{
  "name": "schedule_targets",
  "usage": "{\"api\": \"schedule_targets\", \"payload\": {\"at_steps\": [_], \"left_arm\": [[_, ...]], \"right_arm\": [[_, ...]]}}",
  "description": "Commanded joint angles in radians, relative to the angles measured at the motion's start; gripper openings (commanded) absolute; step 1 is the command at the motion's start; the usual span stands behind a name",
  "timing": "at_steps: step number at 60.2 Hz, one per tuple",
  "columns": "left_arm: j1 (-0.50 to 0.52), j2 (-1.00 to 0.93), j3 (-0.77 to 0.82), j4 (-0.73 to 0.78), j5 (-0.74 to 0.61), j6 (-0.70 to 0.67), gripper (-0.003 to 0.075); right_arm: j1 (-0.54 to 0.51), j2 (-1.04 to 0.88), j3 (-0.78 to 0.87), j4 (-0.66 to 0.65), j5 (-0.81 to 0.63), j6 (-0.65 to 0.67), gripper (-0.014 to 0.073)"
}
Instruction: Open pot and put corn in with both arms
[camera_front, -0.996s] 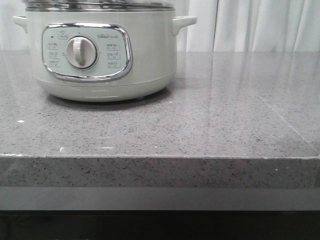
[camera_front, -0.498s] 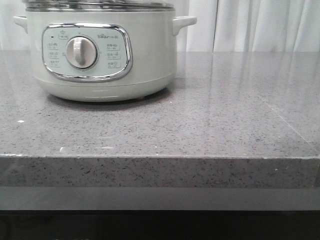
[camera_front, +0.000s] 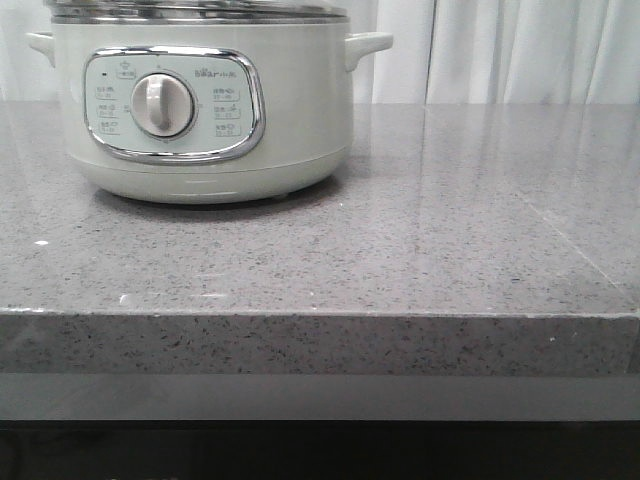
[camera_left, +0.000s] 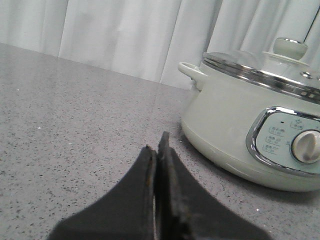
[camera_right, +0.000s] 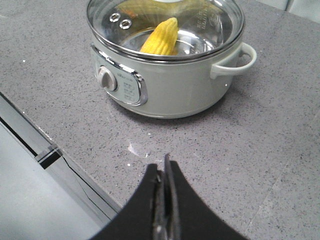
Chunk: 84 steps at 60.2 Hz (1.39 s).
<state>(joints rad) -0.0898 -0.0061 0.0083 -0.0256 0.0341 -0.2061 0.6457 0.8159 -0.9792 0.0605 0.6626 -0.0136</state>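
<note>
The pale grey-green pot (camera_front: 205, 110) stands at the back left of the grey counter, its glass lid on. It also shows in the left wrist view (camera_left: 250, 125) and the right wrist view (camera_right: 170, 75). The yellow corn (camera_right: 161, 36) lies inside the pot under the glass lid (camera_right: 165, 25). The lid's knob (camera_left: 290, 47) shows in the left wrist view. My left gripper (camera_left: 157, 147) is shut and empty, low over the counter beside the pot. My right gripper (camera_right: 162, 167) is shut and empty, above the counter in front of the pot. Neither gripper shows in the front view.
The grey speckled counter (camera_front: 420, 230) runs right of the pot, with its front edge (camera_front: 320, 315) near the camera. White curtains (camera_front: 520, 50) hang behind. The counter's edge and a gap (camera_right: 50, 155) show in the right wrist view.
</note>
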Motion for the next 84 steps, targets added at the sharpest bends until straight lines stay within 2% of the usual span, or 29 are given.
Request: {"api": "schedule_targets", "payload": {"at_steps": [1, 14, 75, 80, 84], "left_arm": [[-0.007, -0.012, 0.010, 0.016, -0.090, -0.008, -0.0020], [-0.007, -0.012, 0.012, -0.043, -0.099, 0.153, -0.0020], [-0.007, -0.012, 0.012, -0.039, -0.109, 0.155, -0.0020], [-0.007, -0.012, 0.012, -0.039, -0.109, 0.155, -0.0020], [-0.007, -0.012, 0.012, -0.039, -0.109, 0.155, -0.0020]], "right_arm": [[-0.004, -0.001, -0.025, -0.007, -0.069, -0.002, -0.0049], [-0.004, -0.001, -0.025, -0.007, -0.069, -0.002, -0.0049], [-0.004, -0.001, -0.025, -0.007, -0.069, -0.002, -0.0049], [-0.013, -0.020, 0.004, -0.022, -0.111, -0.003, -0.0049], [-0.071, -0.063, 0.060, -0.025, -0.170, -0.003, -0.0049]]}}
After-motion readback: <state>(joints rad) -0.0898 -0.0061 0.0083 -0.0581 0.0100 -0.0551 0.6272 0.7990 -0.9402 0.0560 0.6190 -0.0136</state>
